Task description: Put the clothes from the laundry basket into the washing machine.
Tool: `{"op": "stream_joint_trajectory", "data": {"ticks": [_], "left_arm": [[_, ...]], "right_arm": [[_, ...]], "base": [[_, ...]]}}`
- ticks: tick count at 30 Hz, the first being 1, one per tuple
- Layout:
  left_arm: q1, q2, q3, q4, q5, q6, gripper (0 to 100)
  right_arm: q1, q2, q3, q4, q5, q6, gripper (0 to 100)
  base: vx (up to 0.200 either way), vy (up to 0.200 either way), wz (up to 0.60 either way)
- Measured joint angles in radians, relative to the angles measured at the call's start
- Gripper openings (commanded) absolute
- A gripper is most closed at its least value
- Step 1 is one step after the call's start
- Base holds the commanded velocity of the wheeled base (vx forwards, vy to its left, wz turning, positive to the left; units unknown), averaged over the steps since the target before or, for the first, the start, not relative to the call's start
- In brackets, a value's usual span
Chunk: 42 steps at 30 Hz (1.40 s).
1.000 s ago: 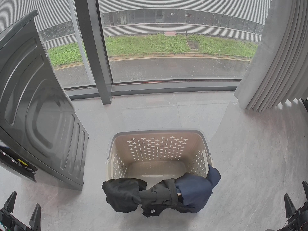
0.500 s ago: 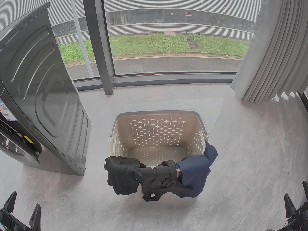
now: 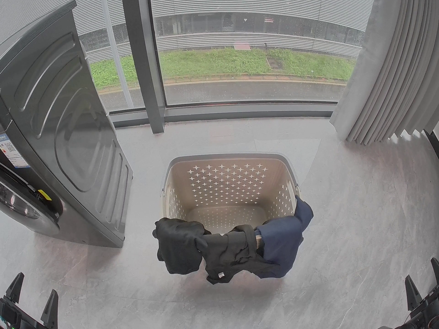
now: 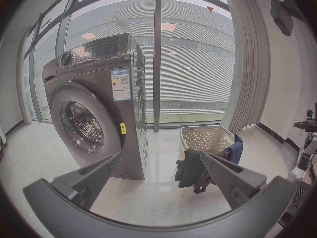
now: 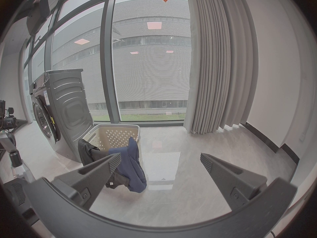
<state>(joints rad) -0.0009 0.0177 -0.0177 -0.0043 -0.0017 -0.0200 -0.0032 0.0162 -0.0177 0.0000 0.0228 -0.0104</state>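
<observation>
A beige laundry basket (image 3: pixel 228 179) stands on the floor ahead of me. Over its near rim hang a black garment (image 3: pixel 179 245), a second black garment (image 3: pixel 231 252) and a navy garment (image 3: pixel 283 238). The grey washing machine (image 3: pixel 64 129) stands at the left, its round door (image 4: pixel 84 126) facing sideways from the basket. My left gripper (image 3: pixel 32 295) is low at the near left, open and empty. My right gripper (image 3: pixel 423 279) is low at the near right, open and empty. The basket (image 4: pixel 204 139) and clothes (image 5: pixel 128 164) lie well beyond both.
A floor-to-ceiling window with a dark pillar (image 3: pixel 144 55) runs behind the basket. A grey curtain (image 3: pixel 388 65) hangs at the back right. Open tiled floor (image 3: pixel 366 215) surrounds the basket.
The head view has shifted: the basket and washing machine now sit higher and more to the right in the picture. Both grippers stay open.
</observation>
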Motion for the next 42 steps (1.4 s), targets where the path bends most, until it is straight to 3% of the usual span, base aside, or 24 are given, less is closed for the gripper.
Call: {"op": "stream_joint_trajectory", "data": {"ticks": [31,42], "left_arm": [[0.001,0.000,0.000,0.000,0.000,0.002,100],[0.001,0.000,0.000,0.001,0.000,0.009,100]], "right_arm": [[0.000,0.000,0.000,0.000,0.000,0.000,100],[0.000,0.000,0.000,0.000,0.000,0.000,100]], "base": [[0.000,0.200,0.00],[0.000,0.000,0.00]]}}
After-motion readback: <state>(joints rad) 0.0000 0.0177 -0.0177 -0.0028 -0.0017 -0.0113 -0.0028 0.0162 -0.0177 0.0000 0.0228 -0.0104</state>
